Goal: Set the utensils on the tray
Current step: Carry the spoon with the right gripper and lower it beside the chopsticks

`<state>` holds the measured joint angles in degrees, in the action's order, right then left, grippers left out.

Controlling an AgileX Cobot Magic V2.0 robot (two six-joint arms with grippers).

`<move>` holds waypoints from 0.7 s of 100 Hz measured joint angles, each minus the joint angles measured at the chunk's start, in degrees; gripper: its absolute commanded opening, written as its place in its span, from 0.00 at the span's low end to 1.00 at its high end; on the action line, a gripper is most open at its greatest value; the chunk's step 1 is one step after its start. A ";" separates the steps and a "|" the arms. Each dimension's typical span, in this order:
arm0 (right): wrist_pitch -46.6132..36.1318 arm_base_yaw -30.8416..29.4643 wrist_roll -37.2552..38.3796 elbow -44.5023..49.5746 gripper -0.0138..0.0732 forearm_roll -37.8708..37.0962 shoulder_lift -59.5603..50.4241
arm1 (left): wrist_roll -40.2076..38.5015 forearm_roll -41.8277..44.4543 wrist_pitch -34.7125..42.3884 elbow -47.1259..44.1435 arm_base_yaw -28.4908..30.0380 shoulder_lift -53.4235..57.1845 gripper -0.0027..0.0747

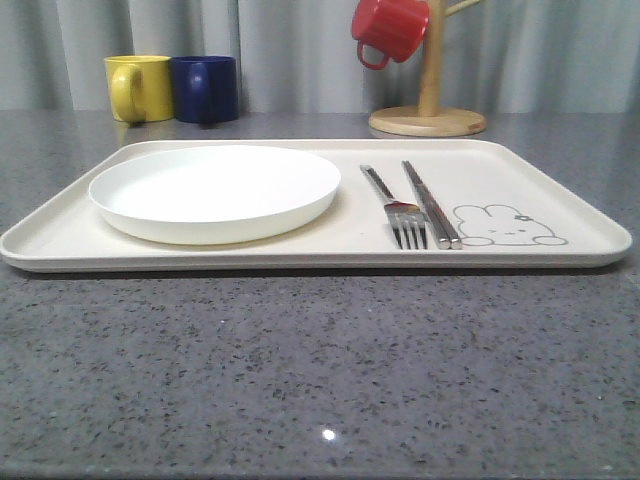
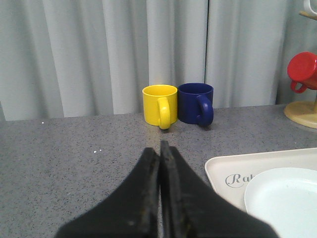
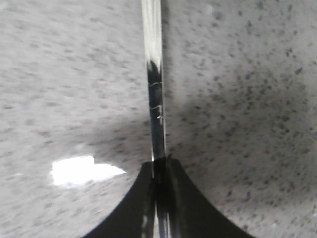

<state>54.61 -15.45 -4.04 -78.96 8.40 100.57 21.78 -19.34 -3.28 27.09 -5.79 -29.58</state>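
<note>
The cream tray (image 1: pixel 500 180) with its rabbit drawing lies across the table. A silver fork (image 1: pixel 395 208) and a silver knife rest side by side on its right half, tips toward me. My right gripper (image 3: pixel 161 163) is shut on the handle of a slim silver utensil (image 3: pixel 154 89) just above the speckled grey table; the utensil's far end is out of view. My left gripper (image 2: pixel 159 148) is shut with nothing in it, above the table beside the tray's corner (image 2: pixel 223 171).
A round white plate (image 1: pixel 215 190) fills the tray's left half. Behind the tray stand a yellow mug (image 1: pixel 140 88) and a blue mug (image 1: pixel 205 88). At the back right, a wooden mug tree (image 1: pixel 428 110) holds a red mug (image 1: pixel 390 28). A curtain closes the back.
</note>
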 measured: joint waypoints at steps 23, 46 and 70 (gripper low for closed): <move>1.17 7.00 3.03 0.00 0.15 0.81 -7.88 | 0.00 0.00 0.00 0.00 0.00 0.00 0.01; 1.58 19.28 10.94 0.00 0.15 0.95 -10.91 | 0.00 0.00 0.00 0.00 0.00 0.00 0.01; -2.62 29.95 20.85 0.00 0.15 -2.66 -8.22 | 0.00 0.00 0.00 0.00 0.00 0.00 0.01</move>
<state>51.99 14.49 16.81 -78.96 5.74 92.34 21.78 -19.34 -3.28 27.09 -5.79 -29.58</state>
